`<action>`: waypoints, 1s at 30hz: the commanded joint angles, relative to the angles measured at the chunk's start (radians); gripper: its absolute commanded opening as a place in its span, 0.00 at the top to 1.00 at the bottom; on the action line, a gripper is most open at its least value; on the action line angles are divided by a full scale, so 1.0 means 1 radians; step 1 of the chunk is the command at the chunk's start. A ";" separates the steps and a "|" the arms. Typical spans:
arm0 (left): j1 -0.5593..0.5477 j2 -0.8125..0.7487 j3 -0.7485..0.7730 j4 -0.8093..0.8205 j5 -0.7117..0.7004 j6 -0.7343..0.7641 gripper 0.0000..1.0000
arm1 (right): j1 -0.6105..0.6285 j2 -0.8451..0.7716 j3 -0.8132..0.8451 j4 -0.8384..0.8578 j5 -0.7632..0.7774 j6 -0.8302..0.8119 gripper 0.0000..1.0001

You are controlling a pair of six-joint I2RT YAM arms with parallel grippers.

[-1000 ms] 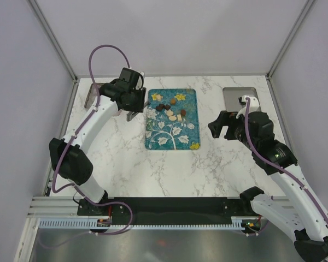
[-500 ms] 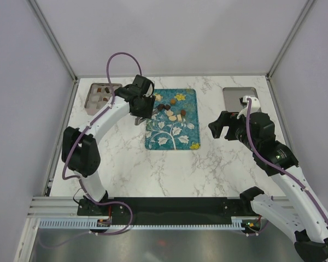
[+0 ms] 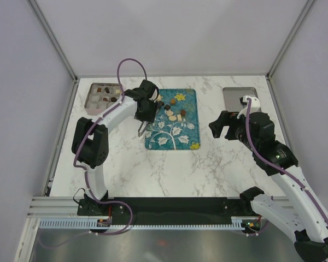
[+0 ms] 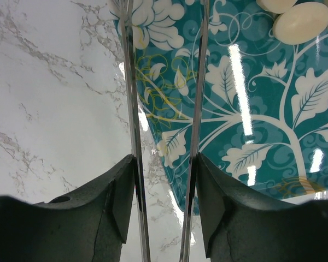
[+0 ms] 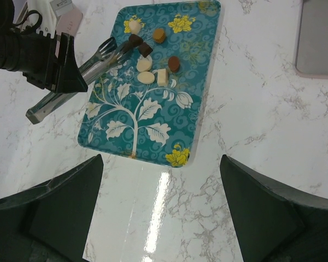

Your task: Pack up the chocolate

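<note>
Several chocolate pieces [image 3: 171,111], dark brown, mid brown and cream, lie on the far half of a teal flowered tray [image 3: 172,136]; they also show in the right wrist view [image 5: 153,60]. My left gripper [image 3: 144,111] is shut on metal tongs [image 5: 76,73], whose tips are slightly apart beside a dark piece [image 5: 135,39]. In the left wrist view the tong arms [image 4: 132,109] run between my fingers [image 4: 120,202], above the tray's near-left edge [image 4: 262,109]; two cream pieces [image 4: 300,22] show at the top right. My right gripper [image 3: 221,125] is open and empty, right of the tray.
A small metal tin [image 3: 101,95] holding several chocolate pieces sits at the far left of the marble table. A flat grey lid [image 3: 239,97] lies at the far right, also in the right wrist view [image 5: 320,38]. Frame posts stand at the far corners.
My left arm has come down with the tongs, by the tray's left edge, uncovering more of the tin. The right arm has not moved.
</note>
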 commanded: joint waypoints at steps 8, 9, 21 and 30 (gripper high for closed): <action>-0.005 0.039 0.073 0.039 0.015 0.043 0.47 | -0.001 0.009 0.006 0.019 0.019 -0.019 0.03; -0.005 0.044 0.077 0.041 0.015 0.043 0.47 | -0.001 0.009 0.006 0.021 0.021 -0.021 0.03; -0.005 0.010 0.090 -0.023 0.018 0.017 0.55 | -0.001 0.006 0.010 0.018 0.027 -0.030 0.03; -0.005 -0.082 0.096 -0.088 0.014 0.017 0.68 | -0.001 -0.003 0.013 0.022 0.005 -0.009 0.03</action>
